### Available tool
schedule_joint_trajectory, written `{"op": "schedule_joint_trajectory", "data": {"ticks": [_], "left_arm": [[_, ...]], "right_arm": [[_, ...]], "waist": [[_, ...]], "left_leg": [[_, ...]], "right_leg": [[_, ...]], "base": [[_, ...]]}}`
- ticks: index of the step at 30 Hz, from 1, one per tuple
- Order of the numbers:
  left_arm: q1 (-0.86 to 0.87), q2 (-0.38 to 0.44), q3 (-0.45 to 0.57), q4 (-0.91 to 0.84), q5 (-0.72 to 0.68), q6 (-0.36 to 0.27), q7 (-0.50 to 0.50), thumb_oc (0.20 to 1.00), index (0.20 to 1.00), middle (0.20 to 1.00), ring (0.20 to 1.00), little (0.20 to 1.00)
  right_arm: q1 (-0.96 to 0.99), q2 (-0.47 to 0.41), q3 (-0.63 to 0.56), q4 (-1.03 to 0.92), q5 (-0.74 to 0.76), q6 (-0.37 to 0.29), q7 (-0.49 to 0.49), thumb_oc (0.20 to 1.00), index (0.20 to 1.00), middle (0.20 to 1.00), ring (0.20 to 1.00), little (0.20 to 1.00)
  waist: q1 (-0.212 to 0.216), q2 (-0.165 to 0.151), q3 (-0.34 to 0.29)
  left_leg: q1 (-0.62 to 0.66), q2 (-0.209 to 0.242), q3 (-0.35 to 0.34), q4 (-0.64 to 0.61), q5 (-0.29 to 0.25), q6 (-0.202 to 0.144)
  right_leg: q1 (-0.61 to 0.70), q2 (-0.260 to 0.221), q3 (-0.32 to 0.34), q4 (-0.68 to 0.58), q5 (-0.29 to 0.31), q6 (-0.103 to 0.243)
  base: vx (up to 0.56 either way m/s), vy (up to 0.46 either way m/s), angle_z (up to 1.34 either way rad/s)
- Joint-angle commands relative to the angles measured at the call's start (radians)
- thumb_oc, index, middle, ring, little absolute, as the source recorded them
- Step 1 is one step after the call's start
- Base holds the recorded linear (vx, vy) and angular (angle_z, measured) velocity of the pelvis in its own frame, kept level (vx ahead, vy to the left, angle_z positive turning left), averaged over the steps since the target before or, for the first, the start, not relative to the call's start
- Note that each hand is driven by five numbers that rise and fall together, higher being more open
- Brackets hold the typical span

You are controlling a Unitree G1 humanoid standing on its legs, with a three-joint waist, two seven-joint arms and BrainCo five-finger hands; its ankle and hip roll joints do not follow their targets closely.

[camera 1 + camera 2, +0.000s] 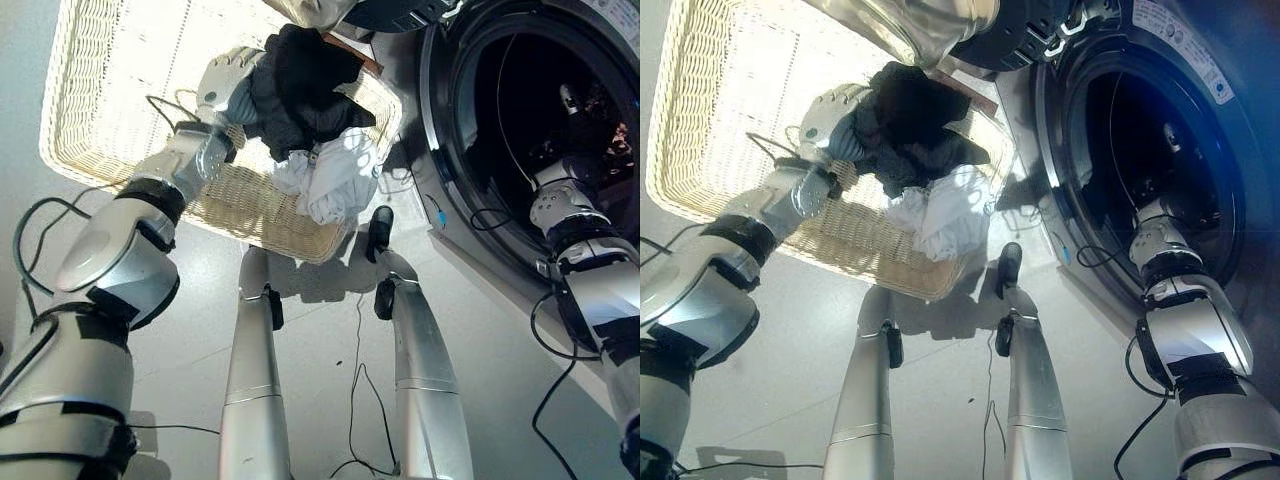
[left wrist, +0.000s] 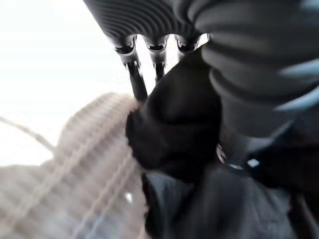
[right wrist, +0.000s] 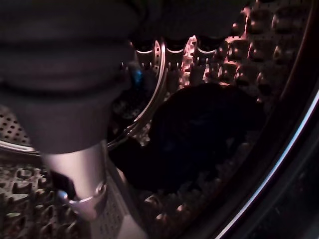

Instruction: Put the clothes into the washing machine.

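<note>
Left hand (image 1: 228,75) clutches soft black garment (image 1: 300,85) over woven wicker basket (image 1: 100,110); right hand (image 3: 75,74) inside perforated drum (image 3: 279,45), grip unclear.

Woven wicker basket (image 1: 100,120); perforated glossy metal drum (image 3: 259,45)

The right hand (image 3: 89,164) reaches inside the washing machine (image 1: 1230,200) drum (its fingertips hidden by dark clothing (image 3: 199,134)).
</note>
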Motion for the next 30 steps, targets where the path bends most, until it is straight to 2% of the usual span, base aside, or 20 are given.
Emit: {"op": "schedule_joint_trajectory", "data": {"ticks": [1, 4, 8, 14, 18, 20, 23, 26, 30], "left_arm": [[0.058, -0.080, -0.033, 0.055, -0.028, 0.006, -0.079, 0.200, 0.200, 0.200, 0.200, 0.200], [0.063, -0.082, -0.013, 0.052, -0.051, 0.004, -0.044, 0.200, 0.200, 0.200, 0.200, 0.200], [0.081, -0.079, 0.047, 0.044, -0.125, -0.032, 0.009, 0.200, 0.200, 0.200, 0.200, 0.200], [0.145, -0.061, 0.217, -0.021, -0.240, -0.142, 0.109, 0.200, 0.200, 0.200, 0.200, 0.200], [0.234, -0.059, 0.331, -0.123, -0.247, -0.215, 0.210, 0.200, 0.200, 0.200, 0.200, 0.200], [0.262, -0.058, 0.357, -0.156, -0.250, -0.242, 0.242, 0.200, 0.200, 0.200, 0.200, 0.200], [0.356, -0.069, 0.435, -0.295, -0.211, -0.280, 0.334, 0.200, 0.200, 0.200, 0.200, 0.200], [0.413, -0.085, 0.462, -0.384, -0.160, -0.299, 0.393, 0.200, 0.200, 0.200, 0.200, 0.200], [0.508, -0.120, 0.495, -0.529, -0.069, -0.353, 0.465, 0.200, 0.200, 0.200, 0.200, 0.200]], "right_arm": [[-0.025, -0.001, 0.038, 0.024, -0.022, -0.050, 0.012, 1.000, 1.000, 1.000, 1.000, 1.000], [-0.018, 0.006, 0.033, 0.020, -0.022, -0.051, 0.037, 1.000, 1.000, 1.000, 1.000, 1.000], [-0.003, 0.020, 0.032, 0.002, -0.026, -0.063, 0.082, 1.000, 1.000, 1.000, 1.000, 1.000], [0.070, 0.056, -0.009, -0.084, 0.023, -0.108, 0.202, 1.000, 1.000, 1.000, 1.000, 1.000], [0.180, 0.091, -0.052, -0.202, 0.033, -0.140, 0.228, 1.000, 1.000, 1.000, 1.000, 1.000], [0.213, 0.102, -0.062, -0.239, 0.031, -0.148, 0.231, 1.000, 1.000, 1.000, 1.000, 1.000], [0.316, 0.139, -0.085, -0.394, 0.007, -0.179, 0.176, 1.000, 1.000, 1.000, 1.000, 1.000], [0.374, 0.164, -0.094, -0.483, -0.016, -0.206, 0.134, 1.000, 1.000, 1.000, 1.000, 1.000], [0.465, 0.191, -0.131, -0.630, -0.064, -0.226, 0.110, 1.000, 1.000, 1.000, 1.000, 1.000]], "waist": [[0.005, -0.026, -0.010], [0.008, -0.023, -0.010], [0.014, -0.021, -0.010], [0.025, -0.014, -0.010], [0.033, -0.011, -0.010], [0.034, -0.009, -0.010], [0.040, -0.003, -0.010], [0.043, 0.002, -0.010], [0.048, 0.010, -0.010]], "left_leg": [[0.033, -0.058, 0.055, 0.080, -0.152, 0.028], [0.035, -0.059, 0.052, 0.078, -0.151, 0.027], [0.037, -0.062, 0.047, 0.074, -0.148, 0.027], [0.038, -0.071, 0.039, 0.058, -0.133, 0.025], [0.050, -0.078, 0.034, 0.056, -0.142, 0.026], [0.051, -0.080, 0.034, 0.054, -0.141, 0.026], [0.051, -0.087, 0.031, 0.049, -0.140, 0.029], [0.048, -0.093, 0.028, 0.048, -0.139, 0.034], [0.047, -0.098, 0.029, 0.048, -0.136, 0.041]], "right_leg": [[0.069, 0.085, -0.009, -0.199, 0.144, 0.047], [0.070, 0.083, -0.009, -0.201, 0.143, 0.048], [0.072, 0.081, -0.009, -0.203, 0.142, 0.048], [0.069, 0.075, -0.015, -0.209, 0.146, 0.044], [0.076, 0.073, -0.019, -0.203, 0.133, 0.042], [0.076, 0.072, -0.021, -0.202, 0.131, 0.041], [0.073, 0.067, -0.024, -0.201, 0.128, 0.039], [0.067, 0.063, -0.026, -0.196, 0.128, 0.037], [0.063, 0.057, -0.027, -0.188, 0.129, 0.037]], "base": [[-0.01, 0.002, -0.04], [0.00, -0.004, -0.01], [0.00, 0.000, 0.00], [0.00, -0.005, 0.00], [0.00, 0.000, 0.00], [0.00, 0.000, 0.00], [0.00, 0.000, 0.00], [-0.01, -0.010, 0.06], [-0.01, -0.003, 0.06]]}}
